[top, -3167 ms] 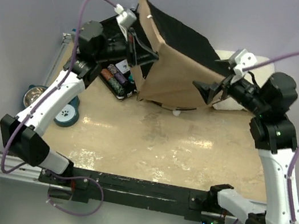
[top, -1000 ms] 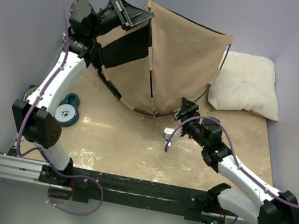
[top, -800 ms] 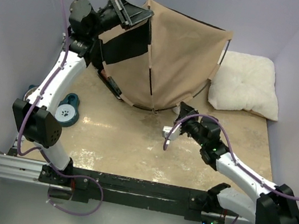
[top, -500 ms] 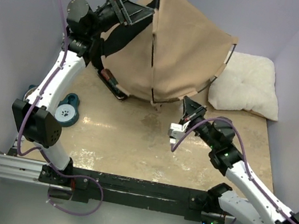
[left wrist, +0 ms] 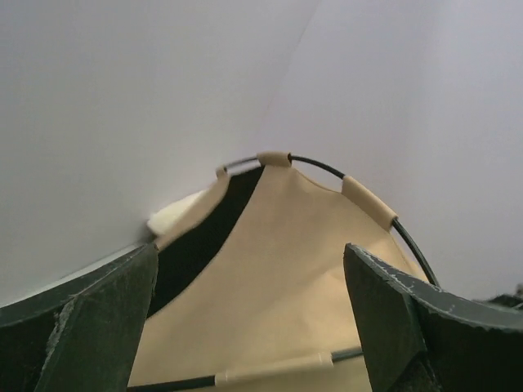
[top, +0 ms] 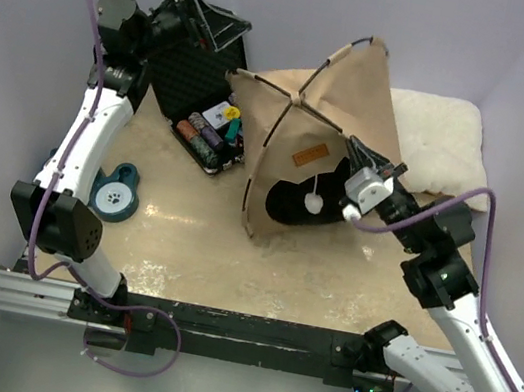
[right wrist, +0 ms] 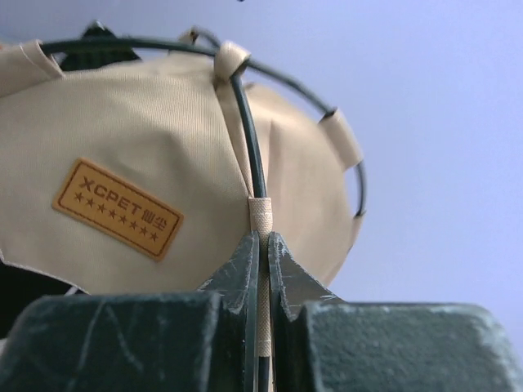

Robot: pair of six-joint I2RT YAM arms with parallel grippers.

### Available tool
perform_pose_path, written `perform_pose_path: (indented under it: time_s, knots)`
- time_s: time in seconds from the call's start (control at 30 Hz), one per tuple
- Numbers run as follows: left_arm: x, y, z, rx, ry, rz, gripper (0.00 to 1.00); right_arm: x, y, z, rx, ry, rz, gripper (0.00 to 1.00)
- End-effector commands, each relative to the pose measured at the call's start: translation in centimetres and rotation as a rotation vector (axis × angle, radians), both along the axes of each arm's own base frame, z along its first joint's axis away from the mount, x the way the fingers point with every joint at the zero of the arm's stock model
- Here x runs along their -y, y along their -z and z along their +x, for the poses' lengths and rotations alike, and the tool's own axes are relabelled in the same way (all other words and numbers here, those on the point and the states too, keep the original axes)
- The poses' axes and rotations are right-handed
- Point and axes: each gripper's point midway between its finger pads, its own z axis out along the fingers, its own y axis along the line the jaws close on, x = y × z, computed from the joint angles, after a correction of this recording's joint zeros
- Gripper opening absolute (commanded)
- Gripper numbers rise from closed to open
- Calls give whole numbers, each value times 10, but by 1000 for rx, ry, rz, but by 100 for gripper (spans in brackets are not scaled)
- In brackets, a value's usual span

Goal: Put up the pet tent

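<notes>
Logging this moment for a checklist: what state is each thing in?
tan canvas pet tent: held up at a tilt, poles arched.
left gripper: jaws open, empty.
right gripper: jaws shut on the tent's pole sleeve.
black hard case: lid open.
white fluffy pillow: lying flat.

**Open Front, Crowded Back**

The near half of the worktop (top: 212, 248) lies bare from the arm bases to the pet tent (top: 322, 115), giving wide passage. The open chip case (top: 203, 130) sits just beside the tent's left edge, leaving only a narrow gap. The pillow (top: 445, 137) lies close behind the tent's right side. The right hand (top: 354, 149), clamped on a tent pole, blocks that flank. A teal paw-print disc (top: 118, 196) sits near the left edge.
</notes>
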Motion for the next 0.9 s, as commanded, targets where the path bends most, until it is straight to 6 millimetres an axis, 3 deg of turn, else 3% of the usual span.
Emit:
perform_pose_path:
  time_s: [0.0,0.07,0.13,0.23,0.37,0.43,0.53,0.6,0.73,0.8,0.87]
  knots:
    - [-11,-5,-30,224,-8,256,100,-8,-28,-1,-265,-57,269,0]
    - [-10,4,-50,275,30,338,100,-10,-20,3,-367,-50,322,0]
    - [-9,26,-71,298,87,441,100,-11,-13,6,-432,-39,375,0]
    - [-11,48,-103,268,129,491,99,-15,2,12,-527,-22,419,0]
    - [-8,96,-133,170,191,536,100,-30,32,17,-645,-41,379,0]
    - [-2,113,-147,169,201,577,100,-39,44,13,-697,-76,323,19]
    - [10,136,-150,166,189,640,100,-46,45,3,-728,-136,298,41]
    - [16,149,-142,153,159,671,98,-50,42,-2,-733,-171,289,43]
    - [27,165,-128,122,169,697,78,-51,40,-3,-738,-178,288,43]
    - [32,171,-126,107,201,715,72,-51,31,-6,-729,-187,290,53]
    - [36,170,-131,104,243,710,74,-47,15,-8,-707,-184,309,62]
